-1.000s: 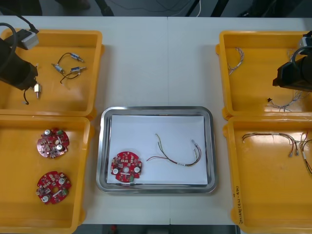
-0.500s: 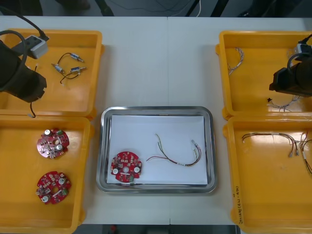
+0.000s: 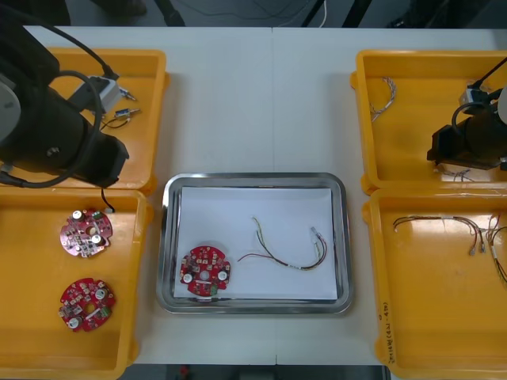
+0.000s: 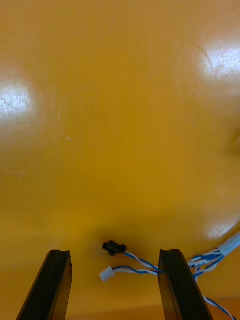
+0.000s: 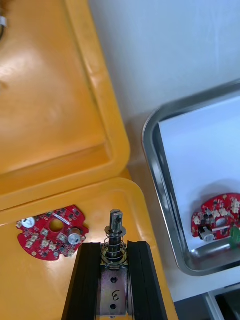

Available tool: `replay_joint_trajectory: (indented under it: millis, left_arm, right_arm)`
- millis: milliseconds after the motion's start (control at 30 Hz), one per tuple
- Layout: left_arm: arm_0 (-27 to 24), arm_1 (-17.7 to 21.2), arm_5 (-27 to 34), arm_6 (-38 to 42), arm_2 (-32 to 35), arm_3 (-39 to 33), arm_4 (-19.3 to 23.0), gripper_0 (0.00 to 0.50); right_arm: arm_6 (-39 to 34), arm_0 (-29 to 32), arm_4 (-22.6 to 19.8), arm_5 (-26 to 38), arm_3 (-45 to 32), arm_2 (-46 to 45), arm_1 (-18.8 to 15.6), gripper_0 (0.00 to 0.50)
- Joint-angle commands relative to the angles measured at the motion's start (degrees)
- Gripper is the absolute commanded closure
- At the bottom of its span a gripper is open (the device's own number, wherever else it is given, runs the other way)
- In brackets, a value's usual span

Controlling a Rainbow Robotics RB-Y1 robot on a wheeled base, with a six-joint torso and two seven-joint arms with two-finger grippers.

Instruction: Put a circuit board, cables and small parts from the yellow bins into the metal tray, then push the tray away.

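My left gripper hovers over the inner edge of the left bins, shut on a small metal part with a spring; a black cable dangles from it. To its right lies the metal tray, white inside, holding a round red circuit board and a red and yellow cable. My right gripper is low in the far right yellow bin. Its fingers stand open around the black connector of a twisted blue and white cable.
The near left bin holds two more circuit boards. Small metal parts with black cables lie in the far left bin. More cables lie in the near right bin.
My left arm has lifted the small metal part out of the far left bin and swung right, toward the tray. The right gripper has shifted a little left inside its bin.
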Motion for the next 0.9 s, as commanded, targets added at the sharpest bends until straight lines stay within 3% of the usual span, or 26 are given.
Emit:
replay_joint_trajectory:
  millis: [33,433,700,733,833,867,900]
  left_arm:
    - [-2.37,-0.44,-2.00,14.32,-6.32,-2.16,0.13,0.500]
    - [-6.76,-3.61,-7.36,27.86,-20.03,-1.81,-5.50,0.500]
    - [-8.70,-4.57,-15.97,33.57,-28.55,3.64,-8.31,0.500]
    - [-8.79,-4.75,-16.41,33.66,-29.08,4.08,-8.75,0.500]
    - [-8.87,-5.45,-18.26,33.75,-31.19,6.45,-10.51,0.500]
    - [-8.96,-5.54,-19.05,33.83,-31.80,7.33,-10.77,0.500]
    - [-8.96,-5.72,-19.93,33.75,-32.42,8.30,-11.30,0.500]
  right_arm:
    - [-1.70,0.11,-0.51,-2.86,0.92,1.76,0.73,0.000]
    - [-1.34,0.11,-0.77,-5.14,3.56,3.26,0.73,0.000]
    - [-1.34,0.20,-1.12,-5.50,4.44,3.52,0.64,0.016]
    - [-1.34,0.20,-1.12,-5.41,4.44,3.52,0.73,0.035]
    - [-1.26,0.20,-1.39,-5.41,4.44,3.52,0.64,0.181]
    - [-1.26,0.20,-1.39,-5.41,4.44,3.52,0.73,0.328]
    - [-1.17,0.20,-1.48,-5.50,4.44,3.52,0.73,0.441]
